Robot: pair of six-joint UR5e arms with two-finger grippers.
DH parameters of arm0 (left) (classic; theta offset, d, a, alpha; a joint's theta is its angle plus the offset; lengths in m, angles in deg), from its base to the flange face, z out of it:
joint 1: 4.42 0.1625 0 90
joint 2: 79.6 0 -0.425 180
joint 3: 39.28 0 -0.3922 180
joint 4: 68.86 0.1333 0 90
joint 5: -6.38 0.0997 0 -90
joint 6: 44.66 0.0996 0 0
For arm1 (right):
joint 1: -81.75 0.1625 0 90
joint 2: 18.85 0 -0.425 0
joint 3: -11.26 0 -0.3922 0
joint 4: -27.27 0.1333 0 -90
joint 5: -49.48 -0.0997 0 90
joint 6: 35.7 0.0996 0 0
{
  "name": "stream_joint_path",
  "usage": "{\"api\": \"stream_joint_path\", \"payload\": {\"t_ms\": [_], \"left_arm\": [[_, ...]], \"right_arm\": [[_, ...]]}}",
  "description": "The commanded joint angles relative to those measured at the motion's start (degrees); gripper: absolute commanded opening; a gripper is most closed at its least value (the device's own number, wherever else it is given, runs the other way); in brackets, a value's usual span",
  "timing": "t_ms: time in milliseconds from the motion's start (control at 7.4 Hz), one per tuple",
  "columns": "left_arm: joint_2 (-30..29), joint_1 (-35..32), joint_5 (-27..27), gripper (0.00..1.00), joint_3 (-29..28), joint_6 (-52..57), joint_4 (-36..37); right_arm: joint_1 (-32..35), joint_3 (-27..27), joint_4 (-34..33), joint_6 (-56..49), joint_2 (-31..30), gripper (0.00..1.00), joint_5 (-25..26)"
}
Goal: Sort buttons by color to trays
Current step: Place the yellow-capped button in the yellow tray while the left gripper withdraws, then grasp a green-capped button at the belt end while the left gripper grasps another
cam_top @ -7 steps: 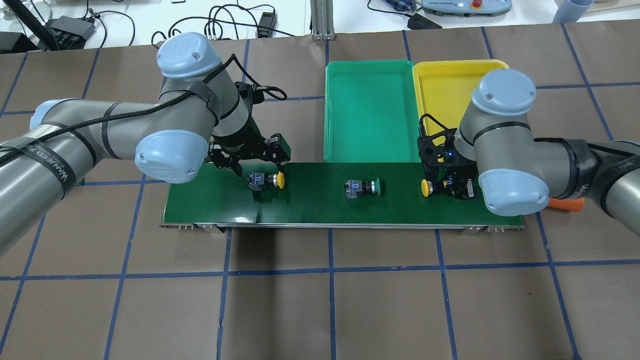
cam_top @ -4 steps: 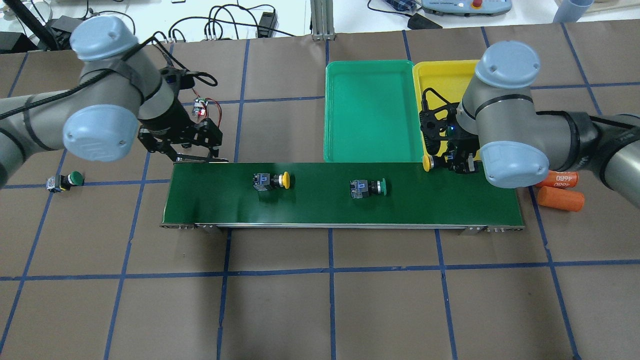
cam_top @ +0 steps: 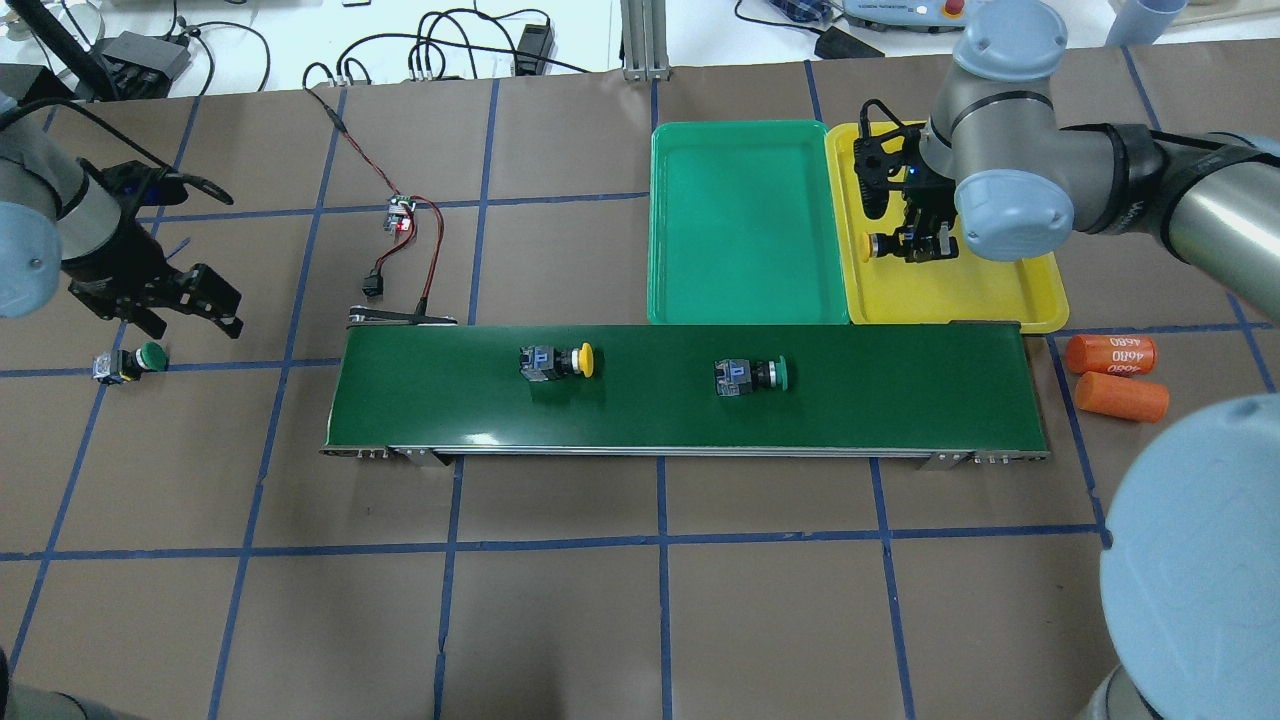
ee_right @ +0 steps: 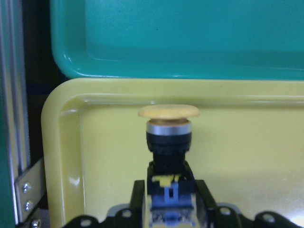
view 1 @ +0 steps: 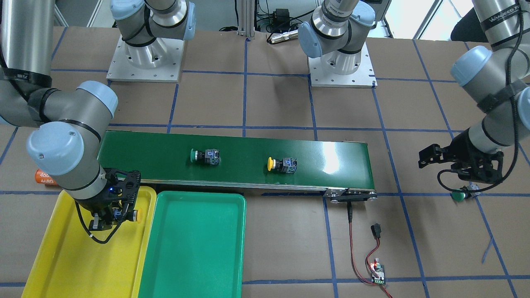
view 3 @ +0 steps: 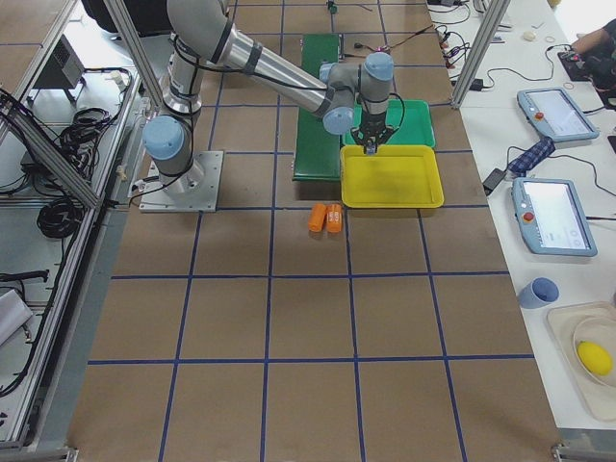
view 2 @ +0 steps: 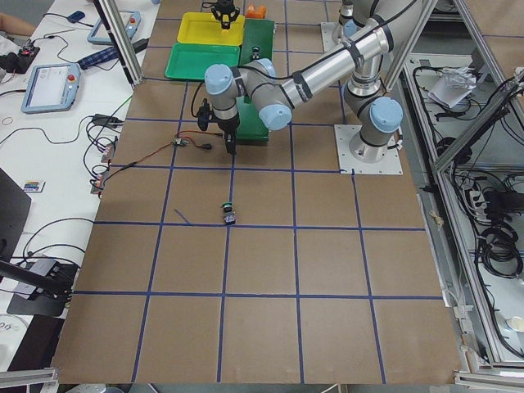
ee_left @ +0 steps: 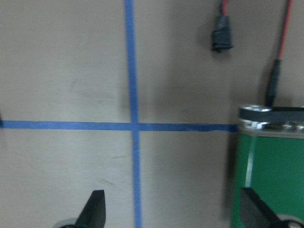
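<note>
**Counter** (cam_top: 660,620): brown, gridded in blue tape; it carries everything below.

**Conveyor belt** (cam_top: 900,390): dark green, running left to right between the arms and the trays.

**Green tray** (cam_top: 745,230): touches the belt's far edge; no button shows in it.

**Yellow tray** (cam_top: 950,295): beside the green tray, on the robot's right. Bare floor lies on the side away from the green tray.

**Right hand** (cam_top: 920,245): clamped on the body of a yellow button (cam_top: 866,247), over the yellow tray near the wall it shares with the green tray. The button's long axis is level, its cap pointing at that wall (the wrist view shows the cap short of the rim). Whether it touches the floor I cannot tell. The release likely needs only a short drop; drifting capward risks the rim.

**Left hand** (cam_top: 195,320): fingers spread wide, holding nothing, above bare counter off the belt's left end.

**Orange cylinders** (cam_top: 1110,353): two, on the counter past the belt's right end.

**Green button, off-belt** (cam_top: 130,362): lies on its side just beside the left hand, toward the robot, cap facing the belt. The left arm is far nearer, with open counter all round.

**Yellow button, on belt** (cam_top: 558,361): on its side, cap toward the robot's right.

**Green button, on belt** (cam_top: 750,375): likewise, nearer the trays.
</note>
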Motion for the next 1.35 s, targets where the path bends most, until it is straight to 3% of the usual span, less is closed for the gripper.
{"api": "stream_joint_path", "payload": {"t_ms": [0,270,541,811,1081,1216], "left_arm": [[-2.82,5.44,1.04,1.00,0.60,17.00,8.37],[-7.56,7.82,2.96,1.00,-0.88,23.97,14.35],[-12.40,10.02,2.45,1.00,-1.07,32.65,22.28],[-14.78,10.73,0.97,1.00,-1.68,34.97,22.74],[-16.28,11.17,-2.01,1.00,-1.77,34.89,22.48],[-16.81,11.17,-3.95,0.95,-1.95,34.63,22.39]], "right_arm": [[-0.62,0.41,0.44,-0.07,0.39,1.00,-0.42],[-0.36,0.85,1.31,-0.16,-1.79,1.00,-0.42],[-0.01,7.32,2.90,-0.60,-8.54,1.00,-0.60],[1.48,15.50,2.81,-0.16,-15.40,1.00,-0.77],[5.59,18.51,2.38,5.24,-17.63,1.00,-0.60],[7.53,18.96,2.11,8.77,-17.20,1.00,-0.16]]}}
